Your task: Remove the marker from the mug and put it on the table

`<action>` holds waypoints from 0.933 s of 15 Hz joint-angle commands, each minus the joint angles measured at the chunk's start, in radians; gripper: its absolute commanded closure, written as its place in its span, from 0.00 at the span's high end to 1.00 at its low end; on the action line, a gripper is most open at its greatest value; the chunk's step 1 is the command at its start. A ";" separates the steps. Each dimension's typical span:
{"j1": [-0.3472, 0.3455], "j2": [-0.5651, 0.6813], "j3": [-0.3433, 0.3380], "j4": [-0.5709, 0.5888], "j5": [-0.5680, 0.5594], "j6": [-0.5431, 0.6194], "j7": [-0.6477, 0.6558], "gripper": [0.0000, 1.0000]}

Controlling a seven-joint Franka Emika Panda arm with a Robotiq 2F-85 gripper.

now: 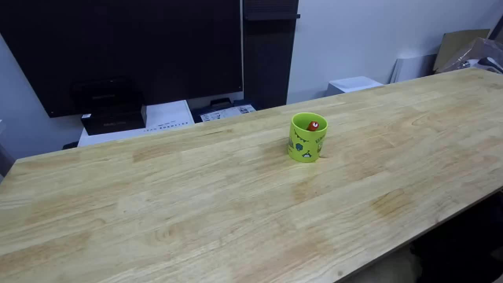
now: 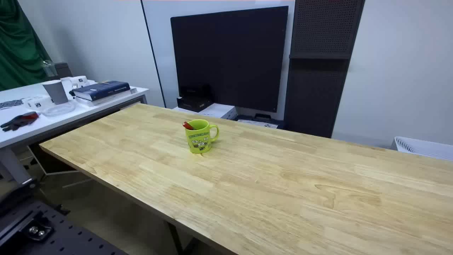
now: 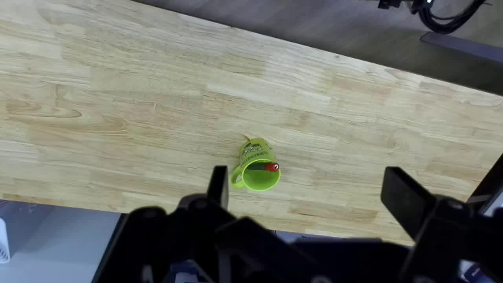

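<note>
If the rim of the mug [image 1: 307,144] is caught together with the marker [image 3: 268,166], which leans inside with only its red end projecting, the mug may be lifted or tipped over. The gripper [image 3: 305,177] is poised well above the table [image 3: 353,137], aimed downward, its jaws parted wide with nothing held; it is not shown in either exterior view.

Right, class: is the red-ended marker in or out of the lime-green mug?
In: the wrist view shows the marker slanting inside the mug, its red end reaching over the rim.
</note>
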State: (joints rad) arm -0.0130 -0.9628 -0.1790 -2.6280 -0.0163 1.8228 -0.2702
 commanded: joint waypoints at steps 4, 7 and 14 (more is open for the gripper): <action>-0.001 0.001 0.001 0.003 0.001 -0.002 0.000 1.00; -0.001 0.001 0.001 0.003 0.001 -0.002 0.000 1.00; -0.027 0.032 0.013 -0.023 -0.049 0.112 0.013 1.00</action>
State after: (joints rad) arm -0.0159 -0.9605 -0.1785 -2.6316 -0.0263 1.8507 -0.2702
